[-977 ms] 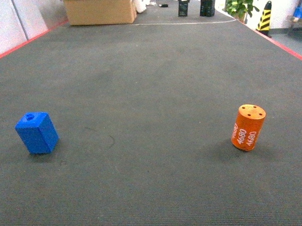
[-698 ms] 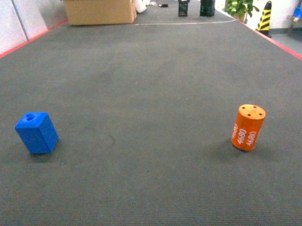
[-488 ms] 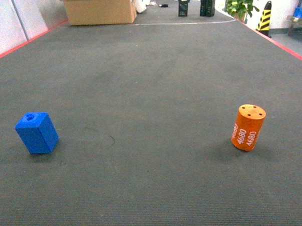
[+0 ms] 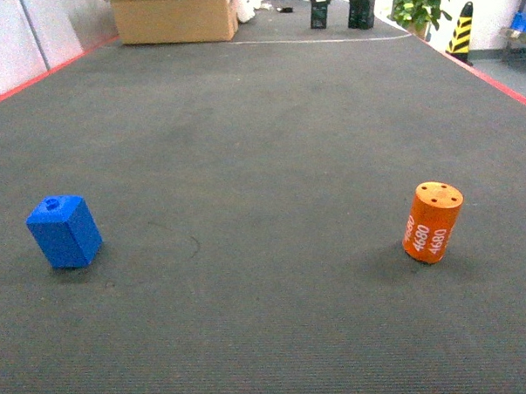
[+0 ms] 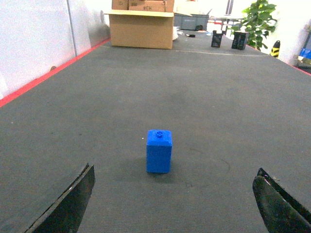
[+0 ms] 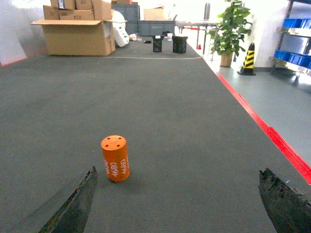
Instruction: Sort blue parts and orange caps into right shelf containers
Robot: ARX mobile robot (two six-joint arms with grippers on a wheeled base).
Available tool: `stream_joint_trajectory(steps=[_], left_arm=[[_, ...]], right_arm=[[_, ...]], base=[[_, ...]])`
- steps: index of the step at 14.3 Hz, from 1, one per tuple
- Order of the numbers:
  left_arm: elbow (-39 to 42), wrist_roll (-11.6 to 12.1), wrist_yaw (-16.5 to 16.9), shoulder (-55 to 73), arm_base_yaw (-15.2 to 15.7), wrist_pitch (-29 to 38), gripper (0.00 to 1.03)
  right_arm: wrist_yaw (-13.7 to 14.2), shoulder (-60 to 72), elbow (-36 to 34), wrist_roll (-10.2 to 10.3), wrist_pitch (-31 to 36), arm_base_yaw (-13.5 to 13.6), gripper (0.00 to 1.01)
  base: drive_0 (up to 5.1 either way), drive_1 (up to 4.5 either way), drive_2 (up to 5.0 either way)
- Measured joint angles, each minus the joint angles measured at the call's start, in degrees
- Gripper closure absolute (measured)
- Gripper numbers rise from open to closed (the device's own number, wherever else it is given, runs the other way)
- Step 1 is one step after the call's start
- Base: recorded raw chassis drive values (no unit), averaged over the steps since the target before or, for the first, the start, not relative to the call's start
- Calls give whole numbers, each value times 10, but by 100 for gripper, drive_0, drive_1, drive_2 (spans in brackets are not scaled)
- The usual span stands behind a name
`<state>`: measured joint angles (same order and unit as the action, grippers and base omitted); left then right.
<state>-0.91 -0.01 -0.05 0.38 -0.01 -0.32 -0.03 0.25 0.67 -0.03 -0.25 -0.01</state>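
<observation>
A blue part (image 4: 64, 232) stands on the dark mat at the left, and an orange cap (image 4: 433, 222) printed "4680" stands upright at the right. Neither gripper shows in the head view. In the left wrist view the blue part (image 5: 159, 151) sits a short way ahead of my left gripper (image 5: 175, 170), centred between its wide-open, empty fingers. In the right wrist view the orange cap (image 6: 115, 158) stands ahead of my right gripper (image 6: 178, 171), close to its left finger (image 6: 73, 208); this gripper is open and empty too. Blue crates (image 6: 293, 23) sit on a steel shelf far off to the right.
The mat-covered table has a red edge (image 4: 493, 78) on both sides. At its far end stand a cardboard box (image 4: 175, 16) and two black items (image 4: 361, 10). Beyond are a potted plant (image 4: 420, 2) and a yellow-black cone (image 4: 461, 27).
</observation>
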Motion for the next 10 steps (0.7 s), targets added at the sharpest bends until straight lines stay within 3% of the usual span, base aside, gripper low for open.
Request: stream_joint_trajectory(steps=[10], left_arm=[[0,0,0,0,0,0,5]], right_arm=[[0,0,0,0,0,0,3]], base=[[0,0,0]])
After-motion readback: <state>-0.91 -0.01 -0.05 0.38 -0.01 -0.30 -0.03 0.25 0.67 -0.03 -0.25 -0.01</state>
